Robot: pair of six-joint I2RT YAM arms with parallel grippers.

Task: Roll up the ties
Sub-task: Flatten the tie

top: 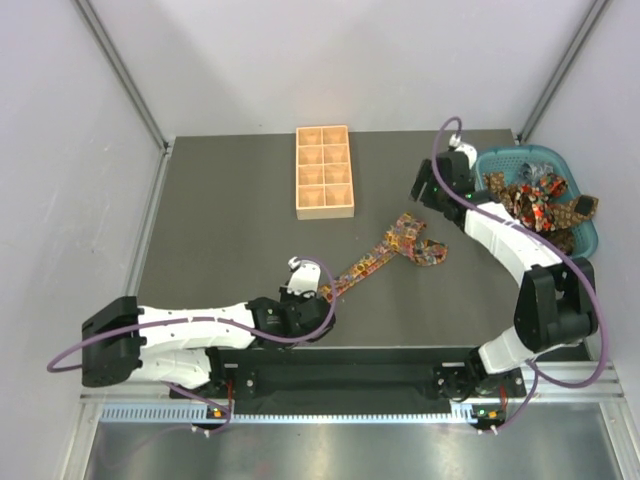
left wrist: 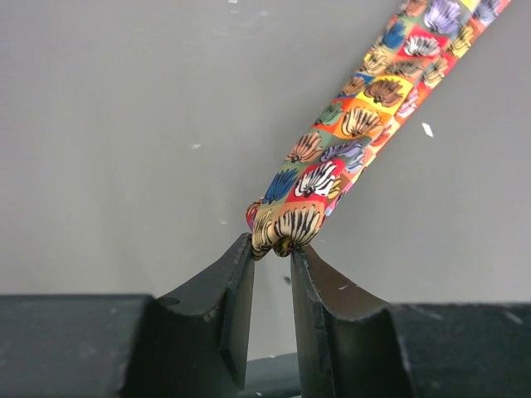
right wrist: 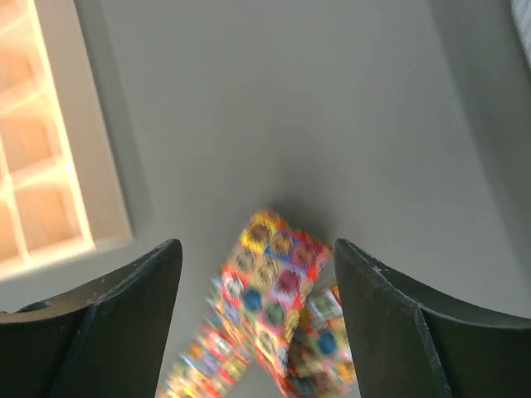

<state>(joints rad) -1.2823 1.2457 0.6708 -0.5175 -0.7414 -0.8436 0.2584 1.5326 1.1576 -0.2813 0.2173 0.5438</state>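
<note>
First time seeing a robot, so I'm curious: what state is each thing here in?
Tie on the table: unrolled, far end folded over.
Left end effector: shut on that tie's near tip.
Right end effector: open, holding nothing.
Basket ties: heaped, unrolled.
Tray: compartments empty.

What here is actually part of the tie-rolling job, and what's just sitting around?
Part of the job:
- patterned tie lying on the table
- left gripper, pinching its narrow end
- right gripper, open near its wide end
- more ties, heaped in the basket

Just lying about:
- teal basket itself
- wooden tray of compartments
</note>
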